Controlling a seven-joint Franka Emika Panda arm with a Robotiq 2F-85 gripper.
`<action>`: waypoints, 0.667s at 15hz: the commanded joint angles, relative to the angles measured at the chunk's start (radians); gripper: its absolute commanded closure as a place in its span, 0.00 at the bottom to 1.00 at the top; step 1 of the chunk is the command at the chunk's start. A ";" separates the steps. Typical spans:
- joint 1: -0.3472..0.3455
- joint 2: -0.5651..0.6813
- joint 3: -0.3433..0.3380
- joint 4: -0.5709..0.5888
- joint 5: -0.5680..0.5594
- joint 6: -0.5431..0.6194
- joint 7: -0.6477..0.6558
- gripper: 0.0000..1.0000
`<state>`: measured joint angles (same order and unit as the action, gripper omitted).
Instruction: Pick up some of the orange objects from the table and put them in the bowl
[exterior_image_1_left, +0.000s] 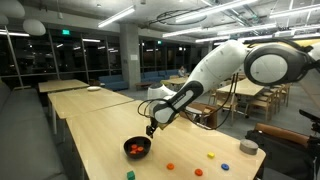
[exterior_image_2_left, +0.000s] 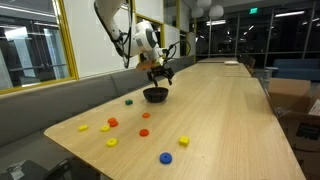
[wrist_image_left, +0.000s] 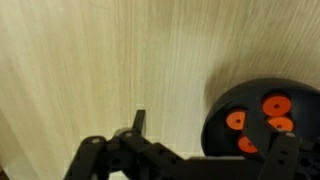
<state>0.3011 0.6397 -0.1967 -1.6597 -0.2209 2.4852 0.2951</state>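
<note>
The black bowl (exterior_image_1_left: 137, 149) stands on the light-wood table (exterior_image_1_left: 95, 125); it also shows in the other exterior view (exterior_image_2_left: 155, 95) and at the right of the wrist view (wrist_image_left: 225, 140). Several orange pieces (wrist_image_left: 236, 120) lie inside it. More orange pieces lie loose on the table (exterior_image_1_left: 170, 167) (exterior_image_2_left: 113, 122) (exterior_image_2_left: 144, 132). My gripper (exterior_image_1_left: 151, 130) (exterior_image_2_left: 160, 72) (wrist_image_left: 213, 130) hovers just above the bowl's edge, open and empty.
Yellow pieces (exterior_image_2_left: 184, 141) (exterior_image_2_left: 83, 127), a blue piece (exterior_image_2_left: 166, 157) (exterior_image_1_left: 226, 166) and a green piece (exterior_image_2_left: 128, 101) (exterior_image_1_left: 130, 175) lie near the table's end. A grey round lidded object (exterior_image_1_left: 248, 147) sits by the edge. Similar long tables stand behind.
</note>
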 joint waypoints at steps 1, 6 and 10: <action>-0.019 -0.242 0.035 -0.217 -0.047 -0.095 -0.022 0.00; -0.145 -0.518 0.174 -0.469 0.087 -0.115 -0.246 0.00; -0.211 -0.732 0.217 -0.658 0.258 -0.149 -0.469 0.00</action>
<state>0.1414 0.0965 -0.0121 -2.1528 -0.0628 2.3619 -0.0322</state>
